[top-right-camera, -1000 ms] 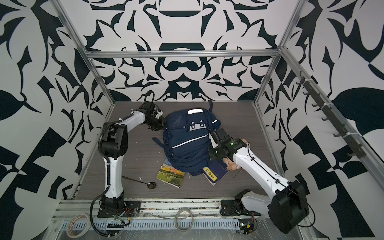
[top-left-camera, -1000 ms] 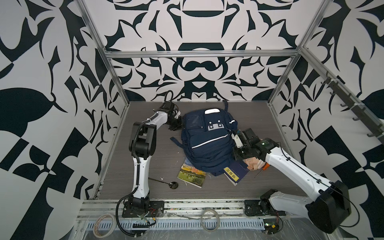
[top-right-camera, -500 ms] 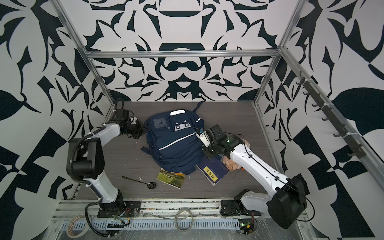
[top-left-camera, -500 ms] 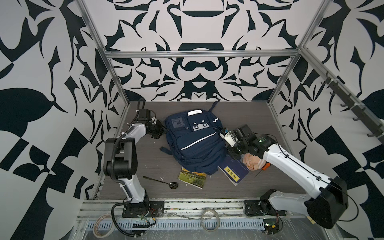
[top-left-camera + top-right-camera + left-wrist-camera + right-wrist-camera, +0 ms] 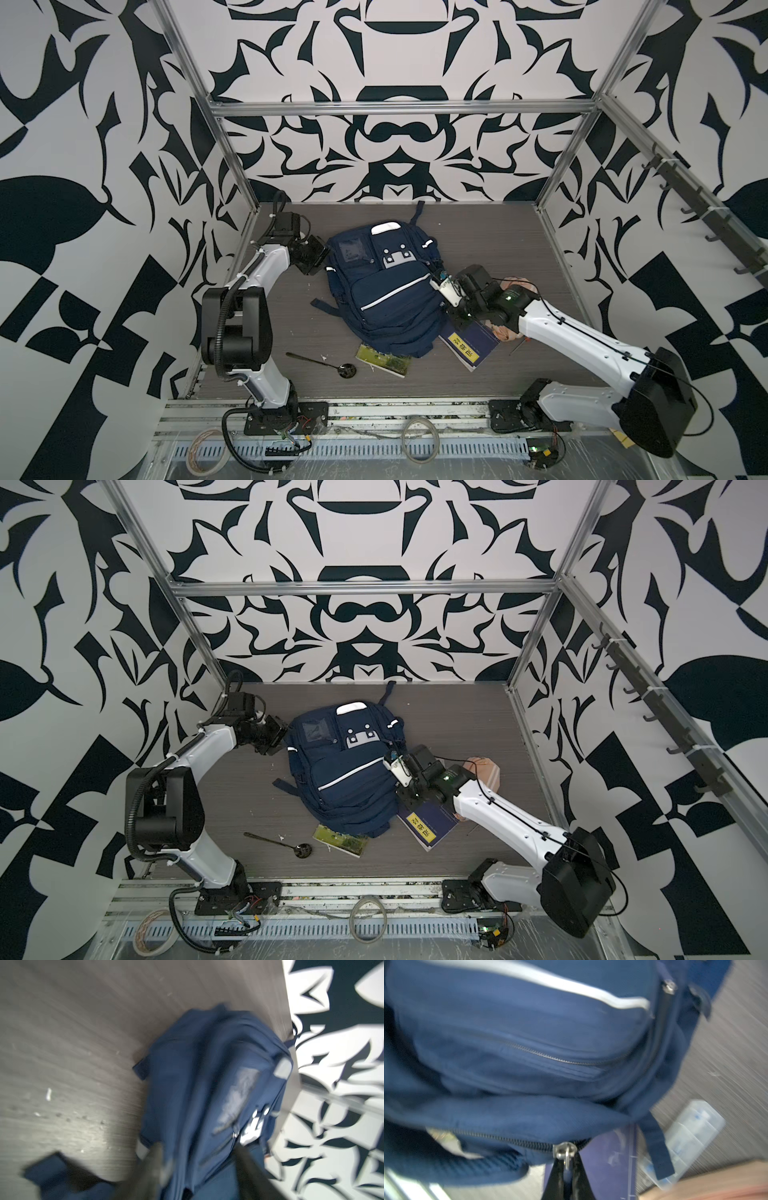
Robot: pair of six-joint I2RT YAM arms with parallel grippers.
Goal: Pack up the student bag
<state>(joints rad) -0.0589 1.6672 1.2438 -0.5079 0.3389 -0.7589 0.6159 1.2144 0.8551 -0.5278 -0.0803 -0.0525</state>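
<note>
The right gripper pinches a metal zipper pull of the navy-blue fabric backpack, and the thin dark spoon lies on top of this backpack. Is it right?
Not the dark spoon: both top views show it on the grey table, apart from the backpack. The right gripper does pinch the zipper pull, per the right wrist view.

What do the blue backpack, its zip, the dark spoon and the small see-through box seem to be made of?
The backpack looks like matte woven fabric: it creases and sags. The zip pull glints like silvery metal. The spoon is dark and smooth, metal or plastic, unclear. The see-through box is probably hard clear plastic; dividers show through.
</note>
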